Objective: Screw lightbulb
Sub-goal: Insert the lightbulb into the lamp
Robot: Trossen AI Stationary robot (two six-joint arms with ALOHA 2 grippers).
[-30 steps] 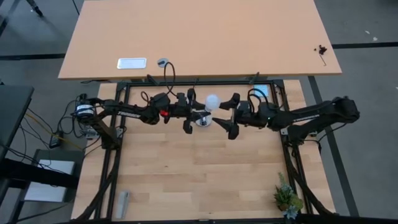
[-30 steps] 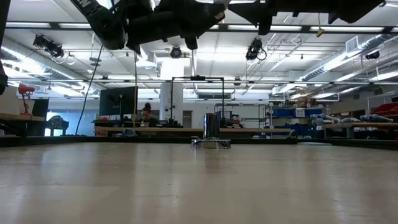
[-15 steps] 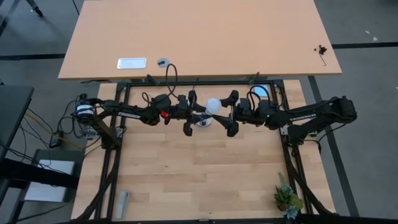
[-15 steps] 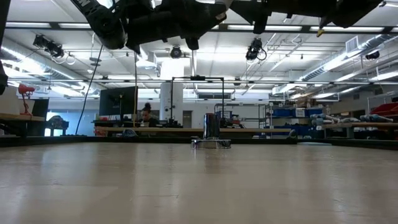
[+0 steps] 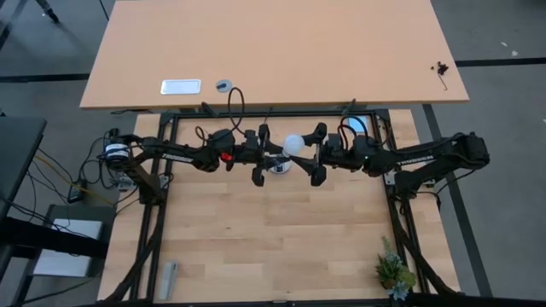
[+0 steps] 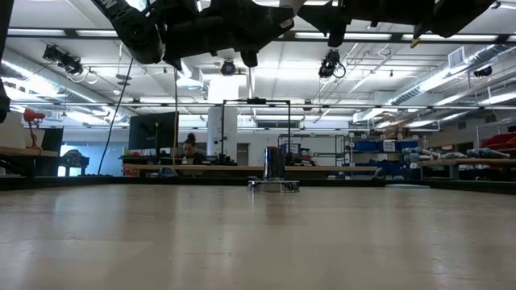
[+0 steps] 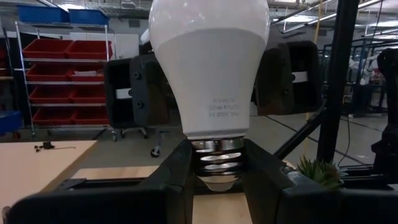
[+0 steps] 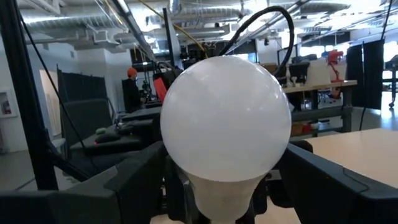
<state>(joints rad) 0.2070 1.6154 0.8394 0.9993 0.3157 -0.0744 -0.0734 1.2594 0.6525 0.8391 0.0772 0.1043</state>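
The white lightbulb (image 5: 293,142) is held up in the air by my left gripper (image 5: 280,151), which comes in from the table's left and is shut on it. The bulb stands upright, glass end up (image 7: 210,68). My right gripper (image 5: 312,153) reaches in from the right and is open. Its fingers (image 8: 93,193) stand on either side of the glass globe (image 8: 227,118); I cannot tell whether they touch it. Below, the round silvery socket base (image 5: 275,168) rests on the wooden table (image 6: 274,184), with nothing screwed into it. My left gripper pinches the bulb's threaded screw base (image 7: 216,155) between its two fingers (image 7: 177,174), one on each side. The fingers come in roughly level from the table's left. The bulb stands upright above them, lifted clear of the socket and the table.
A thin black cord (image 5: 230,101) runs from my left gripper's wrist toward the far edge. A small potted plant (image 5: 392,269) stands at the near right corner and a grey object (image 5: 168,277) lies at the near left. A second table (image 5: 273,43) lies beyond.
My right gripper has edged a little toward the table's far edge and in around the bulb, staying open. The left gripper and the bulb have kept still.
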